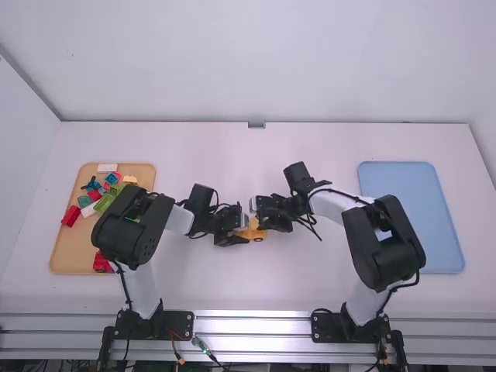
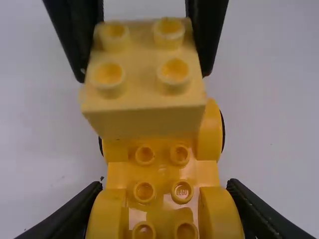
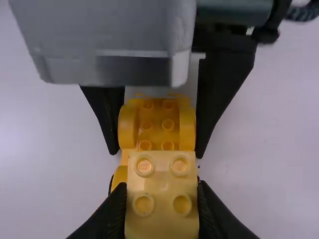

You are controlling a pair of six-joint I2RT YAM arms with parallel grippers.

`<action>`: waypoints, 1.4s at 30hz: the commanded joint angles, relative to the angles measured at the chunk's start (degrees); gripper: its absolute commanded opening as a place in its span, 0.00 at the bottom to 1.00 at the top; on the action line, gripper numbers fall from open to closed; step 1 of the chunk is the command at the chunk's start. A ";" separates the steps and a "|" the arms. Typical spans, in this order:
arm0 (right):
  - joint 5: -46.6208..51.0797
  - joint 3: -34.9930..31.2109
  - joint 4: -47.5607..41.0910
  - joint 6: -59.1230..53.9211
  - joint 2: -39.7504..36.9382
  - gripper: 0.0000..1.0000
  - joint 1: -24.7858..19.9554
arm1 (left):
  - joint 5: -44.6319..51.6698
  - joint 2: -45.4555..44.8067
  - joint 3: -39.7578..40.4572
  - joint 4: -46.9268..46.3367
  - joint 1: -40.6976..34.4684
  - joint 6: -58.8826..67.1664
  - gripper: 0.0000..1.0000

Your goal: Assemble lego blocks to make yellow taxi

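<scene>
Base (image 2: 163, 174): deep yellow, wheeled, studded, upright on counter (image 1: 232, 287), gripped by sides. Block (image 3: 162, 186): pale yellow, four studs up, gripped over base's one end.

We see a pale yellow block (image 3: 162, 191) in the black right pincer (image 1: 256, 220), and a deeper, orange-yellow car base (image 2: 163, 172) in the black left pincer (image 1: 242, 232).

White links (image 1: 180, 220), bulky rounded black joint casings (image 1: 368, 249), thin black looping cables (image 1: 341, 192), black base plates (image 1: 174, 324), grey wrist housing (image 3: 109, 42), tapering black fingers (image 3: 224, 82)
</scene>
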 commanded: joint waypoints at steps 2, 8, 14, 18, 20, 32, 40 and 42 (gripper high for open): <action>-0.98 -1.77 0.11 -0.22 -1.25 0.00 0.17 | -0.31 0.79 -0.15 -0.35 0.31 -0.20 0.54; -0.96 -6.36 8.04 3.74 -1.25 0.00 0.17 | -0.28 0.79 -0.15 -0.59 0.28 -0.15 0.54; -0.98 -10.93 16.63 8.17 -1.25 0.00 0.17 | -0.11 0.79 -0.15 -0.81 0.28 -0.17 0.54; -0.98 -11.19 16.37 7.93 -1.25 0.00 0.17 | -0.09 0.79 -0.15 -1.22 0.24 -0.17 0.54; -0.92 -11.23 16.17 7.96 -1.25 0.00 0.17 | -0.13 0.79 -0.15 -1.33 0.24 -0.15 0.54; -1.03 -8.90 16.17 9.01 -1.36 0.63 0.17 | -0.13 0.79 -0.15 -1.25 0.24 -0.15 0.55; -6.80 -5.29 11.32 6.64 -5.11 0.64 -1.14 | -0.24 0.79 -0.15 -1.22 0.24 -0.17 0.55; -8.20 -5.07 9.07 4.96 -6.60 0.64 -1.88 | -0.31 0.79 -0.15 -1.20 0.24 -0.15 0.55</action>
